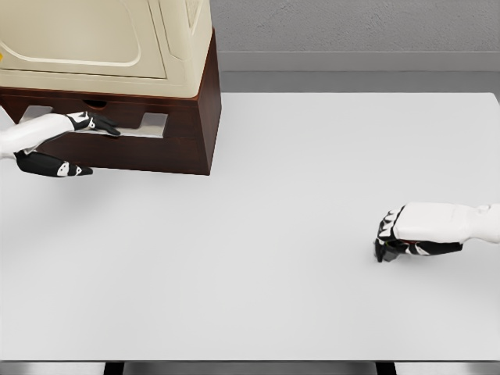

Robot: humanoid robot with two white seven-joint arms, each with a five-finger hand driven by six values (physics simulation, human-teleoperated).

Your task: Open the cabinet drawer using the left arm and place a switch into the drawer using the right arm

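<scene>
Head view is showing me at the first step: I am reaching my left robot hand (78, 144) toward the front of the dark brown wooden cabinet (191, 129) standing at the far left of the white table (258, 234), with a cream-coloured boxy appliance (117, 39) sitting on top of it. My upper fingers (101, 123) are extending into the pale recessed slot of the cabinet drawer (152, 123), while the thumb is hanging spread apart below, so this robot hand is relaxed and gripping nothing yet. I judge the drawer to be closed, or at most barely started, since its front is sitting flush with the cabinet face.

My right robot hand (394, 234) is resting low over the table at the right, well apart from the cabinet, with its fingers curling downward. Something dark is showing beneath them, but I cannot tell whether that is the switch or only the black fingers themselves; I am seeing no switch anywhere else on the table.

Next, I judge, the left fingers need to hook inside the slot and pull straight toward me before the right arm is carrying anything across.
</scene>
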